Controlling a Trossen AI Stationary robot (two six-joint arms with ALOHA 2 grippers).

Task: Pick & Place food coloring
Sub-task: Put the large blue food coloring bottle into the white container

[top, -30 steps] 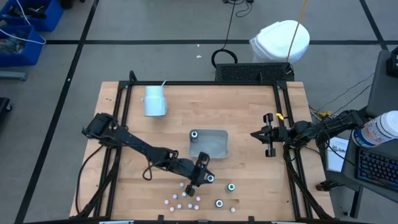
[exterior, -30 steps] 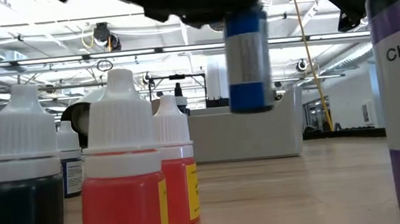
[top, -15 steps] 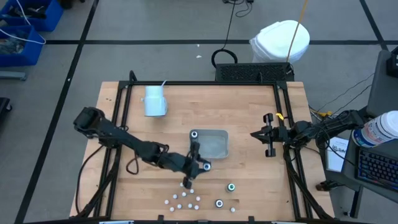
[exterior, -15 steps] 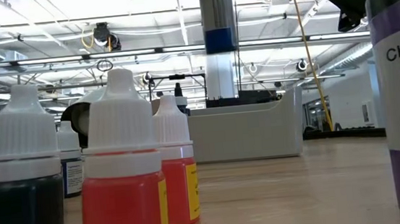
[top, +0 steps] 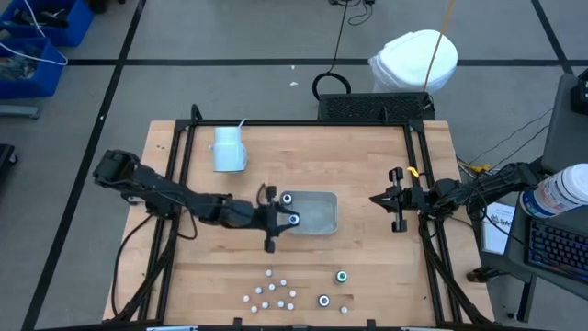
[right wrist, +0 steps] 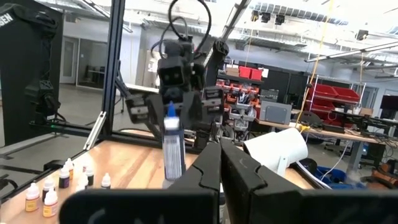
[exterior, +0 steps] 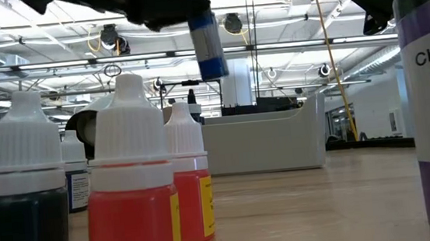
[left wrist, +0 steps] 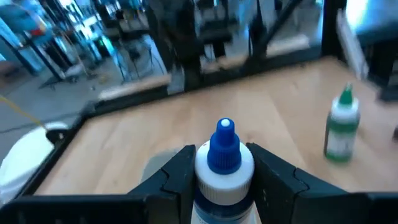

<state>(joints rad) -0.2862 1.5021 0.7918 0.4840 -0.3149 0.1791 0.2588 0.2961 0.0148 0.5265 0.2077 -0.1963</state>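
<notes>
Holding the blue-capped bottle (left wrist: 222,163), your left gripper (top: 278,221) jaws could drop it short of the tray (top: 322,198); right gripper (top: 397,199) jaws clenched.

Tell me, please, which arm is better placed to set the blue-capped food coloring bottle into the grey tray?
The left. Its gripper already grips the blue-capped bottle beside the grey tray. The right gripper waits shut and empty near the table's right edge.

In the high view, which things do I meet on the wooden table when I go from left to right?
White cup → left gripper holding a blue-capped food coloring bottle → grey rectangular tray → teal-topped dark bottle → shut right gripper.
</notes>
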